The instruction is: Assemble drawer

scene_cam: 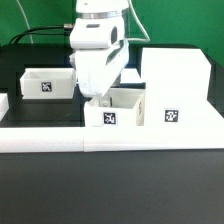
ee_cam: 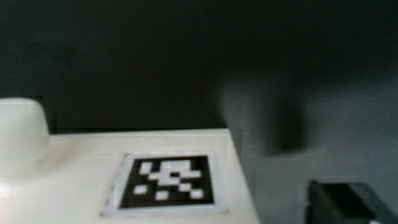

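The drawer shell (scene_cam: 172,82), a tall white hollow box with a tag on its front, stands at the exterior view's right. One small white tray (scene_cam: 118,110) with a tag sits just to its left. A second tray (scene_cam: 48,82) lies further left. My gripper (scene_cam: 100,99) hangs over the left wall of the middle tray. In the wrist view a white tagged surface (ee_cam: 173,182) fills the lower part, and one dark finger (ee_cam: 356,203) shows far to one side of it. The jaws look spread apart, and the other finger is hidden.
A long low white border rail (scene_cam: 110,137) runs along the front of the black table (scene_cam: 30,58). A rounded white shape (ee_cam: 18,130) sits at the wrist view's edge. Cables hang behind the arm.
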Robot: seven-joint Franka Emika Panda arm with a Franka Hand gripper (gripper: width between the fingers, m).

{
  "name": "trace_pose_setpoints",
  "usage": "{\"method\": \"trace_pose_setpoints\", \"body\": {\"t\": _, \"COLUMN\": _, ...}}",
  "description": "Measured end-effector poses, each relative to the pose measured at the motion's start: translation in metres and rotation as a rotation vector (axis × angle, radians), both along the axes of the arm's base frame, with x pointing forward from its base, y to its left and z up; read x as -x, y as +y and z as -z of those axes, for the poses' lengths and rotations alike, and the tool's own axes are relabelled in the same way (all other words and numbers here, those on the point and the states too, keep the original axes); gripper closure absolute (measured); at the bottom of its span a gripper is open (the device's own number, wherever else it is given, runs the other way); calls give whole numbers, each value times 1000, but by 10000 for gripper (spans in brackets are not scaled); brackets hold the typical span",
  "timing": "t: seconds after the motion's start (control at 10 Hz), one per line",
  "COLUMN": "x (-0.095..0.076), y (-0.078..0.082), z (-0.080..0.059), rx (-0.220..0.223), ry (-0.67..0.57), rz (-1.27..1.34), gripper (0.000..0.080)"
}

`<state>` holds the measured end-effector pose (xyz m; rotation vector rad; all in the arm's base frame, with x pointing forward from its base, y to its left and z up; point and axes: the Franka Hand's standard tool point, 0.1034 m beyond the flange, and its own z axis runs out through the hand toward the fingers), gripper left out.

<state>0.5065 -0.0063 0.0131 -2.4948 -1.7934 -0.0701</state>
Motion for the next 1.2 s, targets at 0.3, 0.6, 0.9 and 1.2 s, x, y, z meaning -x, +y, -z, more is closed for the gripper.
{"method": "trace_pose_setpoints", "body": {"t": 0.3, "x": -1, "y": 0, "z": 0, "rx": 0, "ry": -2, "rz": 1, "gripper": 724}}
{"method": "trace_pose_setpoints", "body": {"t": 0.6, "x": -1, "y": -1, "z": -1, "rx": 1, "ry": -2, "rz": 2, "gripper": 727}}
{"method": "trace_pose_setpoints", "body": {"t": 0.9, "x": -3, "y": -12, "z": -2, "rx": 18, "ry": 5, "rz": -87, "gripper": 727}}
{"method": "trace_pose_setpoints", "body": {"t": 1.2, "x": -10, "y": -17, "z": -6, "rx": 37, "ry": -5, "rz": -165, "gripper": 726}}
